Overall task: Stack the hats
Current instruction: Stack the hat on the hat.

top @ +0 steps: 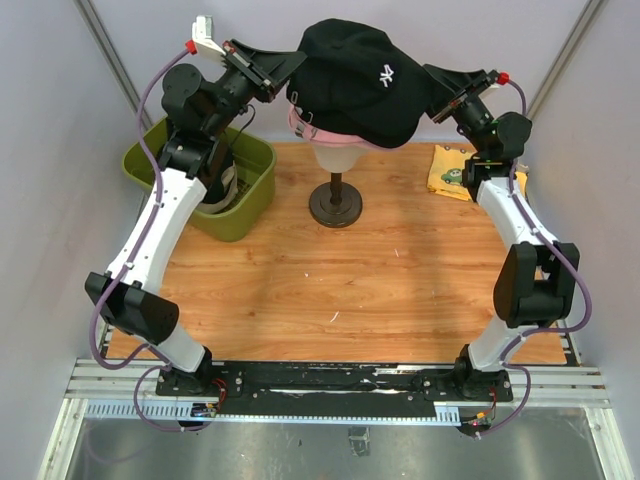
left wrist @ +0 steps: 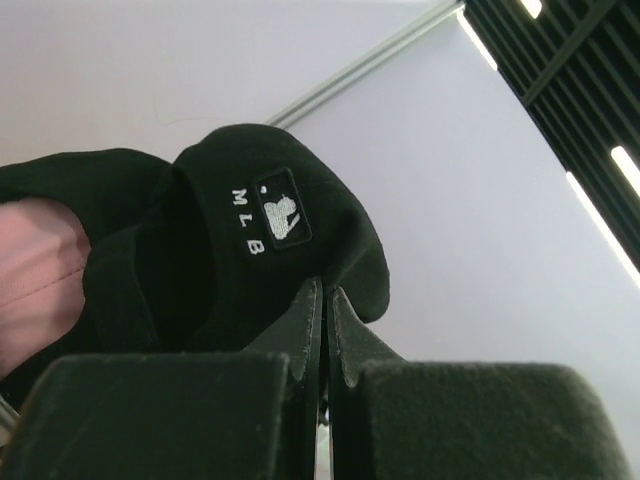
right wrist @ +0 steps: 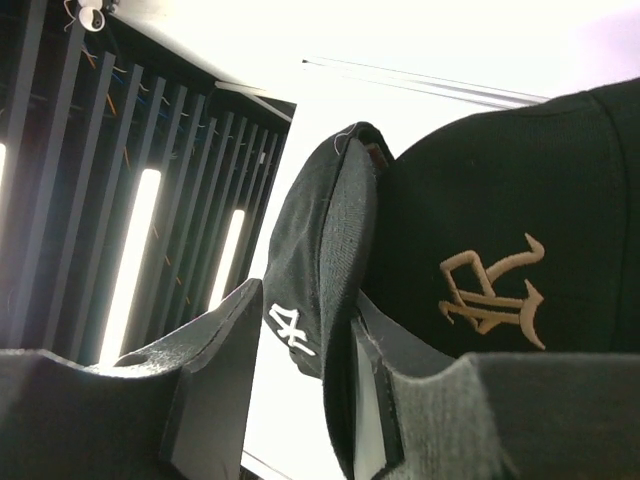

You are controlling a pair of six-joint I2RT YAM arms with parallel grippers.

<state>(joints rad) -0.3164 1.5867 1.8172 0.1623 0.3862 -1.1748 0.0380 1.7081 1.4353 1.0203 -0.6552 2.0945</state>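
Roughly midway: black cap (top: 360,85) is sitting over pink cap (top: 300,122), left gripper (left wrist: 322,300) clamping its rear, right gripper (right wrist: 305,310) gaping round brim, beige hat (top: 452,170) waiting.

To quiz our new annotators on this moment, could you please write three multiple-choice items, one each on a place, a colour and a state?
1. In the top view, where does the olive-green bin stand?
A. on the left side of the table
B. on its right side
C. at its near edge, between the arm bases

2. What colour is the cap peeking out from under the black cap at the mannequin head?
A. blue
B. pink
C. green

3. How do the left fingers stand?
A. open, clear of everything
B. shut on the bin's rim
C. shut on the black cap's edge

Answers: 1 A, the bin sits at the table's far-left corner; 2 B, the pink cap shows below the black crown; 3 C, the left wrist view shows them pinching black fabric.
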